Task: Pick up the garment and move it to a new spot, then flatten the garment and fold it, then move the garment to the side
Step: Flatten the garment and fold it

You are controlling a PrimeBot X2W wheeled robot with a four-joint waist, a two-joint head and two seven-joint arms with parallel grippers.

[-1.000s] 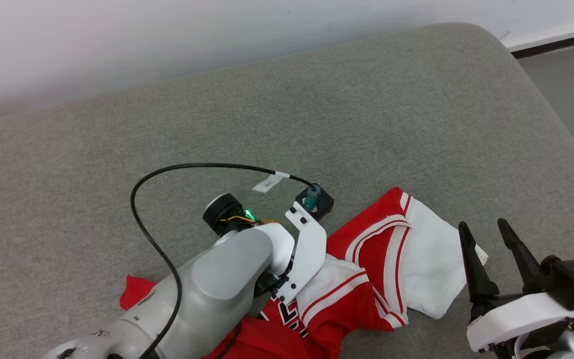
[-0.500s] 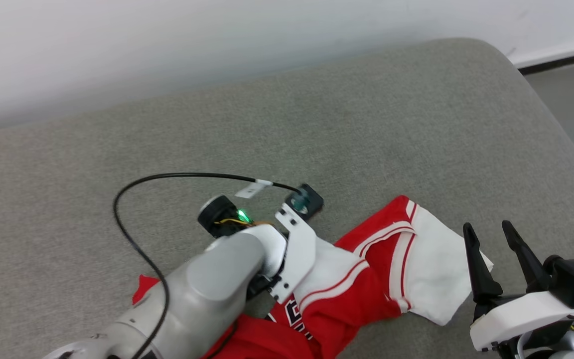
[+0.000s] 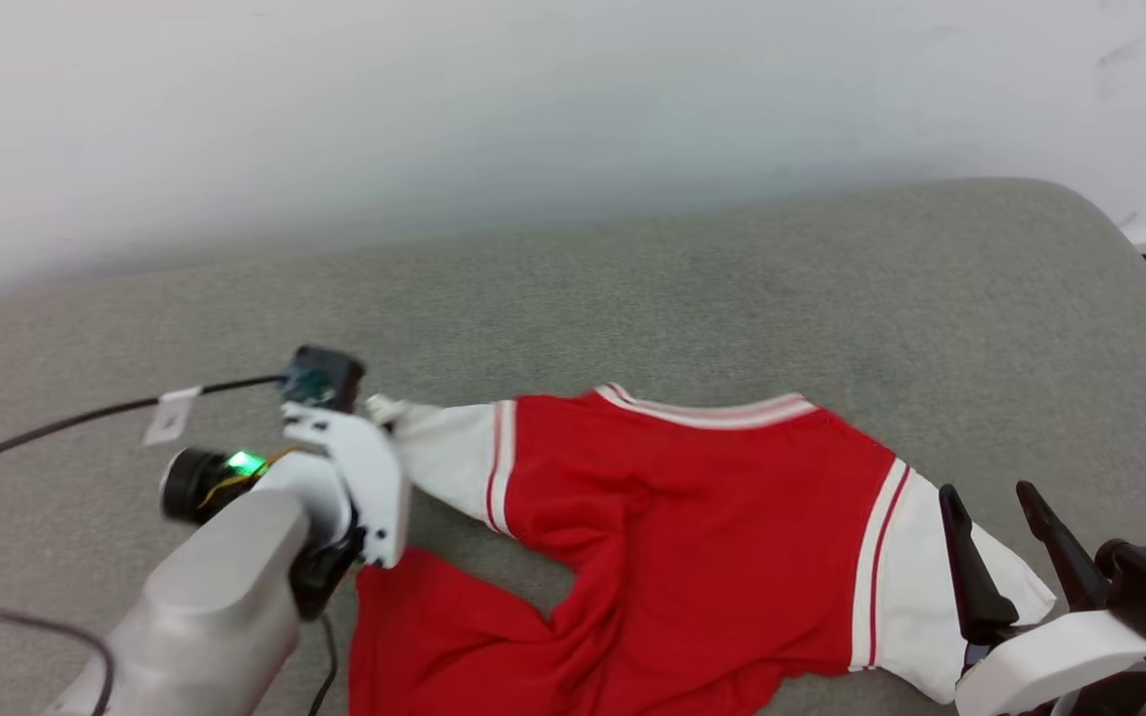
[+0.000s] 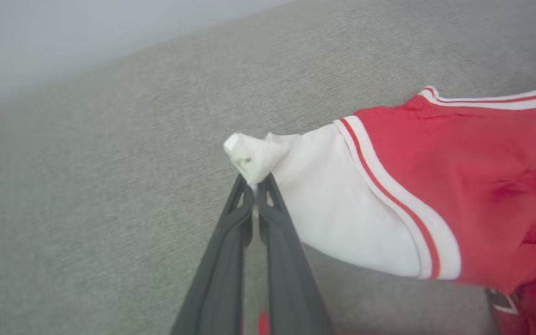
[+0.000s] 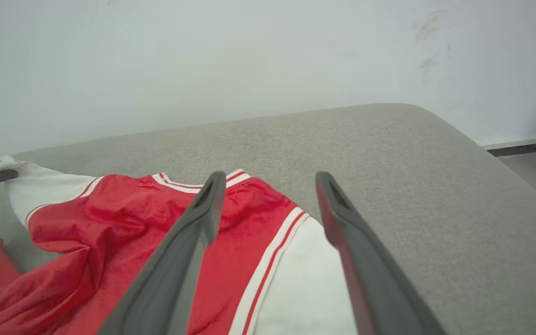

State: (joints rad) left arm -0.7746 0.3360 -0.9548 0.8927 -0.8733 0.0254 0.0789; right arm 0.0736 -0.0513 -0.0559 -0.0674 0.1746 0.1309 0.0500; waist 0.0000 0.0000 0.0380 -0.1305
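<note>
Left wrist view: see the left gripper (image 4: 254,186) pinched tight on one white sleeve tip (image 4: 245,156). Find the shirt (image 3: 692,517) stretched sideways across the grey couch (image 3: 732,278). Next, likely grab the other sleeve (image 3: 931,607) with the right gripper (image 3: 988,489), fingers wide apart, just over it.

Seen from the head, the left tool (image 4: 255,186) has its two fingers tucked behind its own white wrist plate (image 3: 366,477), so its pinch on the sleeve is hidden there. The red shirt (image 3: 692,517) runs off the bottom edge, and the right tool (image 3: 987,489) covers a bit of the other sleeve. The black cable (image 3: 66,423) is cut off at the left edge. In the left wrist view the shirt looks fuzzy, and a small dark mark (image 4: 500,300) low down is too cut off to tell.
</note>
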